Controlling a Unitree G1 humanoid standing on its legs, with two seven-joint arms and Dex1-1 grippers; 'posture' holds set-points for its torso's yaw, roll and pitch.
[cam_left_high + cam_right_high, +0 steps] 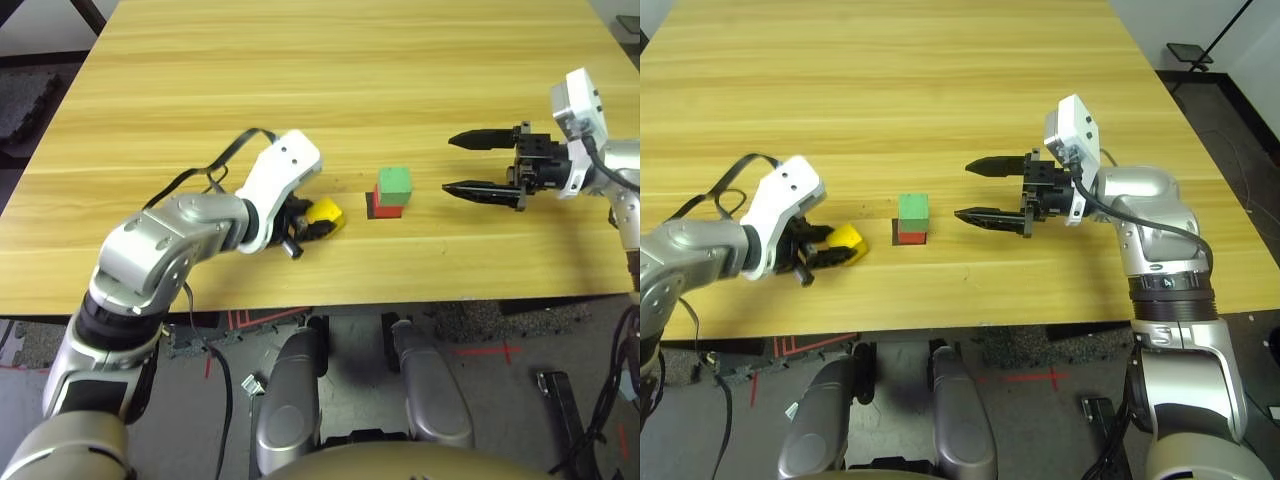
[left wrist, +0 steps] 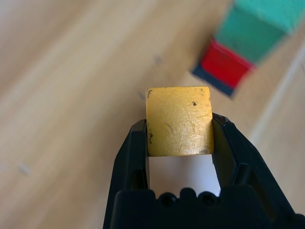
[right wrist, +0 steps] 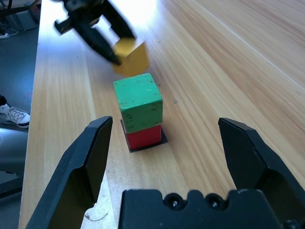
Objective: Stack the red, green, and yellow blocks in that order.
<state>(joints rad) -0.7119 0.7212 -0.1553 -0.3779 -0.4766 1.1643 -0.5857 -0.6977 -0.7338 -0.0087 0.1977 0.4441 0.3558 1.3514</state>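
You have three cubes: green block (image 1: 395,182) atop red block (image 1: 386,210), yellow block (image 1: 325,213) just left, clamped in left gripper (image 1: 307,226); right gripper (image 1: 462,165) gapes right of the stack.

two silver metallic forearms with rounded joint housings, each ending in a white wrist casing with small dark screw holes. black cables loop over the left arm (image 1: 170,245). black, tapered, pointed jaws. black ribbed collars ring both arms.
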